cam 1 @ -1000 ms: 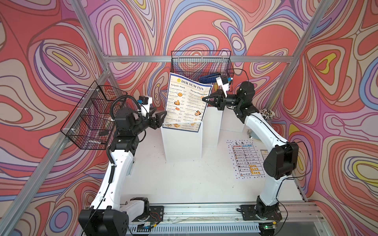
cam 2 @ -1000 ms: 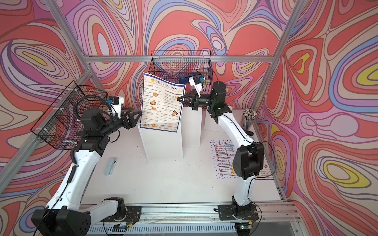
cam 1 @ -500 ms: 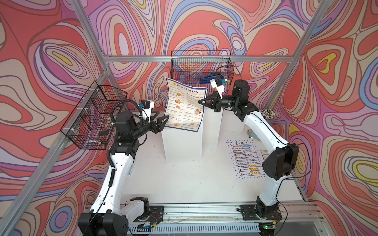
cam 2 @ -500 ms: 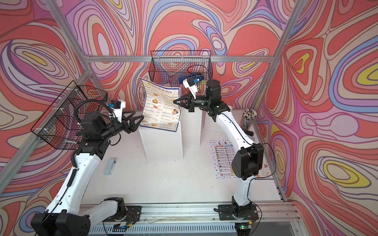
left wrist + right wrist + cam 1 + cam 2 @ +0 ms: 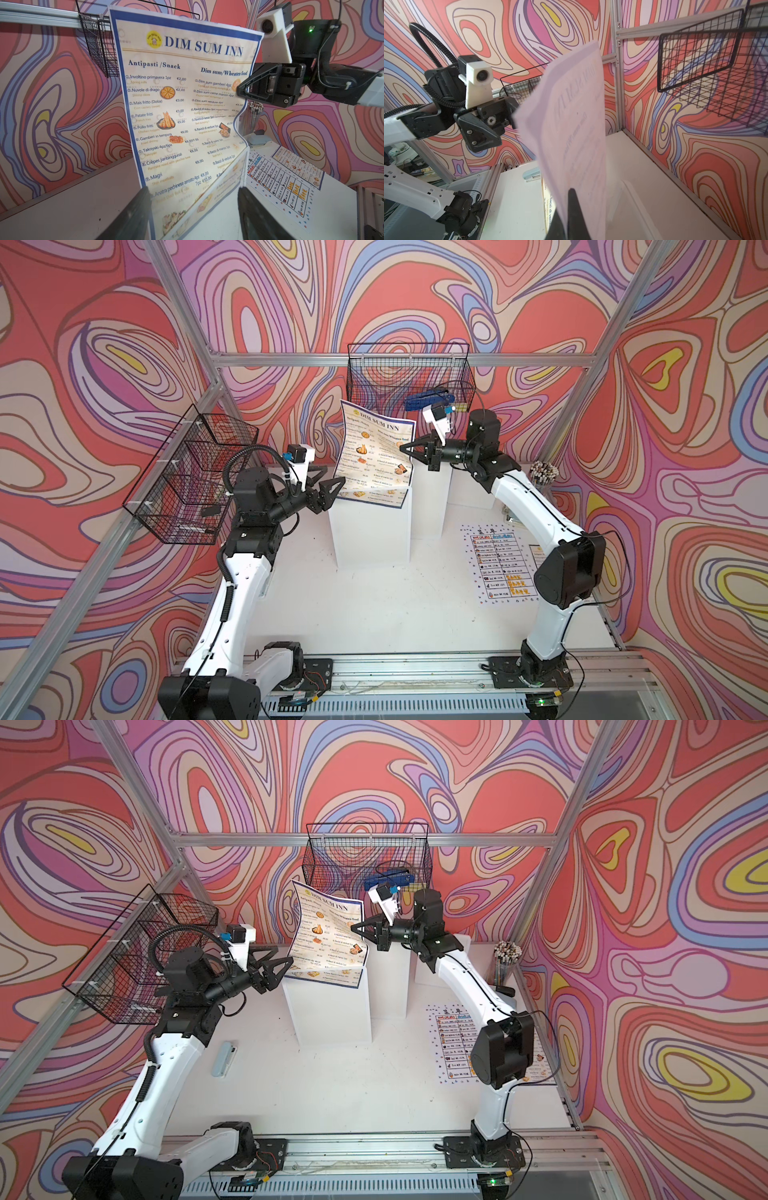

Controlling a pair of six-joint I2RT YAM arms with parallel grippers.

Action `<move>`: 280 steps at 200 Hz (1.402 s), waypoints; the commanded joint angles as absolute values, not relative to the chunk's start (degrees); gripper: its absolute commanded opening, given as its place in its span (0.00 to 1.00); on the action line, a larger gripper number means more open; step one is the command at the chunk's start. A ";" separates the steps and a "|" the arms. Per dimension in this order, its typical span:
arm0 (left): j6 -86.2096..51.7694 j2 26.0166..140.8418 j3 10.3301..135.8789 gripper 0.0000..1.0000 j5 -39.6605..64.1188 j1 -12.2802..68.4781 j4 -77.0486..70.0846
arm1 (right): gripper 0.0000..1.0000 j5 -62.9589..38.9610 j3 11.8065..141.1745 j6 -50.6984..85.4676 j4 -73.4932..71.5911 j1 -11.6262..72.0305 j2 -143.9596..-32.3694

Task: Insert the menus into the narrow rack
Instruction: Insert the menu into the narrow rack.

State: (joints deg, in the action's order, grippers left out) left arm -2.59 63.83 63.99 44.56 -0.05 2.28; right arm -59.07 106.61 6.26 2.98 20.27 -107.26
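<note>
- On the table at 4 o'clock, the white menu [image 5: 496, 568] lies flat.
- Left gripper [image 5: 330, 481], jaws apart, straddles the DIM SUM INN menu's [image 5: 376, 460] 7 o'clock corner.
- Right gripper [image 5: 405, 448] pinches its 3 o'clock edge, holding it upright.
- Wire rack [image 5: 409, 373] hangs at its 12 o'clock.

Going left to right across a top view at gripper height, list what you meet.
In a top view: side wire basket → left gripper → DIM SUM INN menu → right gripper → pen cup.

The menu [image 5: 182, 116] is thin paper, the rack [image 5: 409, 373] black metal wire, the table [image 5: 374, 614] matt white.
</note>
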 commanded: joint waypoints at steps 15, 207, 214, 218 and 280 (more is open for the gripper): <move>-2.37 63.81 63.61 0.67 45.35 -0.53 -0.44 | 0.00 -60.66 104.86 11.50 -4.70 20.15 -103.46; -3.42 67.42 65.26 0.58 49.22 -0.96 -0.55 | 0.00 -75.23 109.46 24.13 -15.44 17.67 -107.64; -3.43 67.43 65.23 0.58 49.31 -0.92 -0.61 | 0.00 -75.21 109.74 24.57 -15.72 17.67 -108.13; -3.42 67.53 65.28 0.58 49.27 -0.96 -0.62 | 0.00 -75.04 109.82 24.73 -15.79 17.67 -108.27; -3.34 67.52 65.17 0.53 49.39 -1.10 -0.77 | 0.00 -74.94 112.01 29.39 -19.68 18.69 -111.75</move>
